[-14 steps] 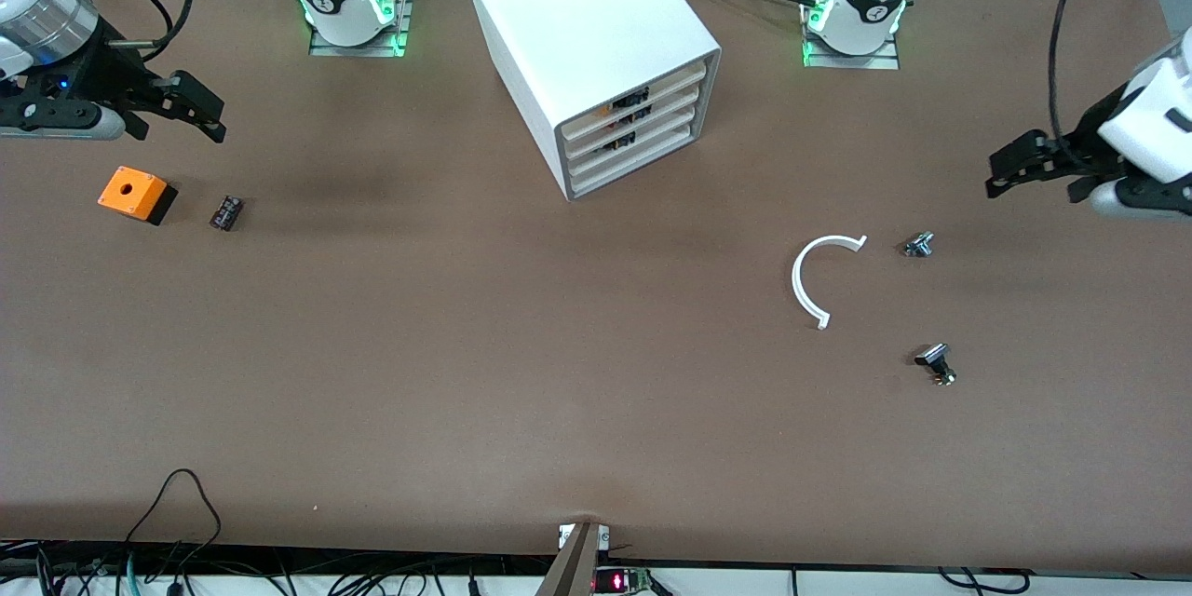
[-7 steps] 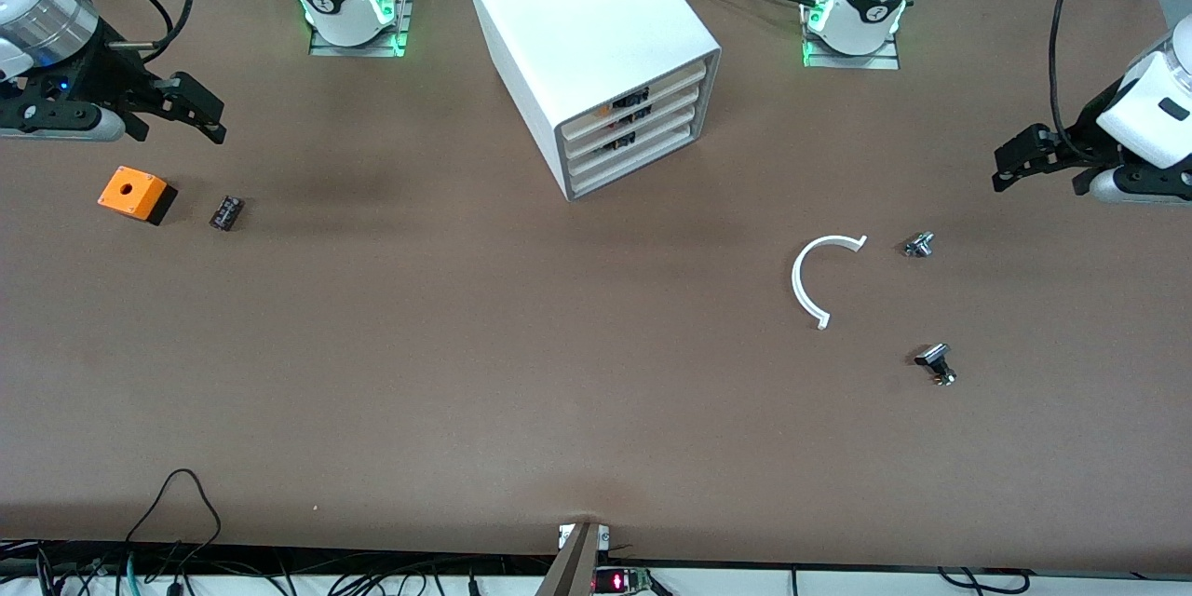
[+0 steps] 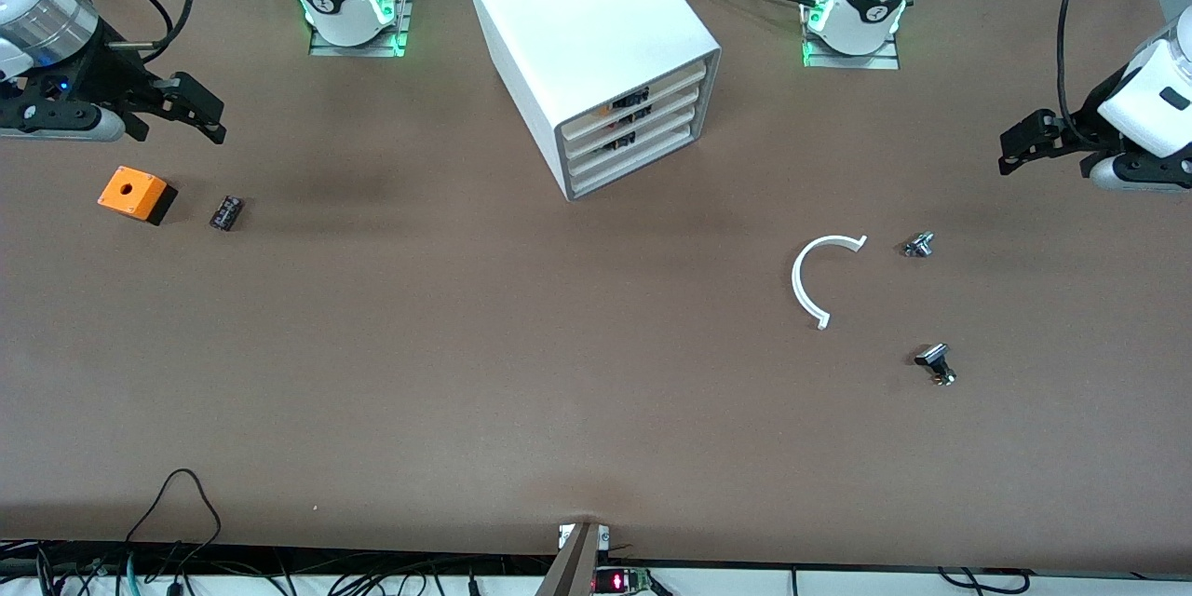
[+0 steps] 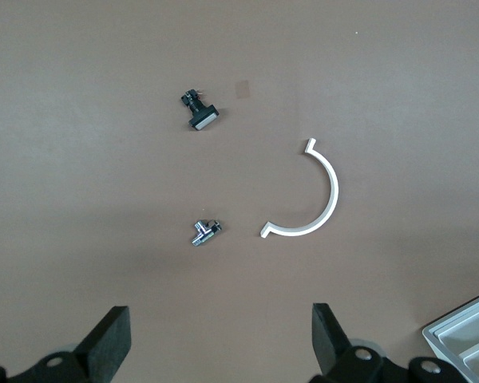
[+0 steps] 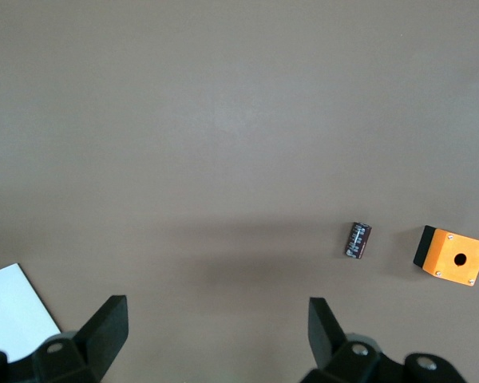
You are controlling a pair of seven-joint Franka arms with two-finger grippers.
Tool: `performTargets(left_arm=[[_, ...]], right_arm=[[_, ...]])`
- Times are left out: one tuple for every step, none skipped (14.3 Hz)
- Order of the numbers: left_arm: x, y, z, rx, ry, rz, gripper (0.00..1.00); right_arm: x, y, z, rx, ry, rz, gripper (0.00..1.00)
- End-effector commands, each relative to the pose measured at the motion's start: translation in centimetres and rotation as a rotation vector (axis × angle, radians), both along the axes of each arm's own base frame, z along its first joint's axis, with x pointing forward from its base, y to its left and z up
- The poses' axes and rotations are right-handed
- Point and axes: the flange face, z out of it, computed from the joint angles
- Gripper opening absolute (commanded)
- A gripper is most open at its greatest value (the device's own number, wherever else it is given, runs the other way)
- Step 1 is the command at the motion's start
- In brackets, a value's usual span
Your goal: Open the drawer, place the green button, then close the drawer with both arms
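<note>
Left gripper [image 3: 1015,149] and right gripper [image 3: 209,116] are hanging over opposite tabletop [image 3: 521,372] ends, jaws wide open. The drawer [image 3: 633,169] is sitting closed. The button [image 3: 934,361] is lying near the white arc [image 3: 803,284]. Risk: grabbing the lookalike silver knob [image 3: 918,245] instead.

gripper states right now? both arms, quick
Left gripper: open, empty, over the table at the left arm's end.
Right gripper: open, empty, over the table at the right arm's end.

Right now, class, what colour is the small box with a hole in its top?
The box is orange with a black base, clearest in the right wrist view.
</note>
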Motion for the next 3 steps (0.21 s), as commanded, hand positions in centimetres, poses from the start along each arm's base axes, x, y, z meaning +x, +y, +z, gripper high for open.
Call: performTargets(left_arm=[[0.28, -0.13, 0.75, 0.021, -0.009, -0.017, 1.0], [0.33, -0.2, 0.82, 0.023, -0.011, -0.019, 1.0], [0.34, -0.22, 0.89, 0.021, -0.012, -0.019, 1.0]], right_arm=[[0.23, 0.2, 0.51, -0.001, -0.005, -0.012, 1.0], [0.22, 0.28, 0.51, -0.001, -0.005, -0.01, 1.0], [0.23, 0.2, 0.51, -0.001, -0.005, -0.012, 1.0]])
